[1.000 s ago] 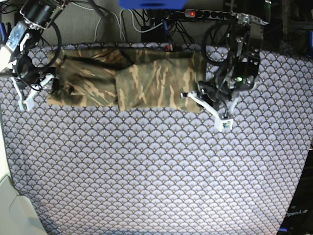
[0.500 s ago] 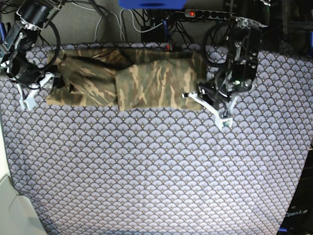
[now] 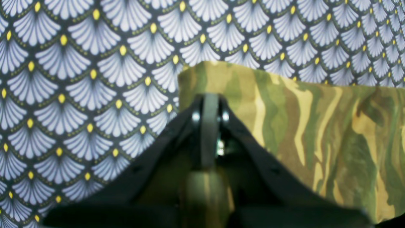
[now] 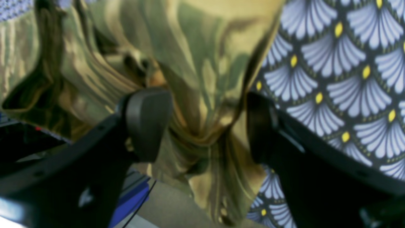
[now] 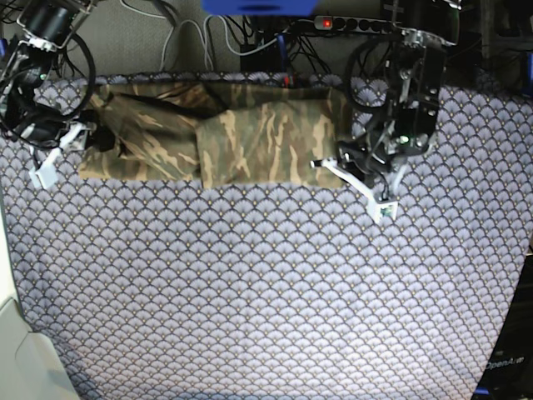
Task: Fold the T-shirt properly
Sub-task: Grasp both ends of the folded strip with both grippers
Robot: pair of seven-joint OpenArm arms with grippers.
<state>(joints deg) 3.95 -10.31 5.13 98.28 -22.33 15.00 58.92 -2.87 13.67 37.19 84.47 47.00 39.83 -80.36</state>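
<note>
The camouflage T-shirt [image 5: 250,137] lies as a long folded band along the far side of the table. At its right end, my left gripper [image 5: 331,167] is shut on the shirt's near corner. In the left wrist view the gripper [image 3: 210,107] has its jaws pressed together over the T-shirt [image 3: 316,133] corner, with fabric showing under them. At the band's left end my right gripper [image 5: 77,142] stands open. The right wrist view shows the gripper [image 4: 202,123] with bunched T-shirt [image 4: 196,63] fabric hanging between its wide-apart pads [image 4: 148,123].
The purple scale-patterned tablecloth [image 5: 266,292] covers the whole table. A power strip [image 5: 366,23] and tangled cables run behind the far edge. A pale panel [image 5: 21,358] stands at the near left corner.
The right arm has drawn back up and to the left in the base view, its open gripper staying at the shirt's left end. The left arm has barely moved.
</note>
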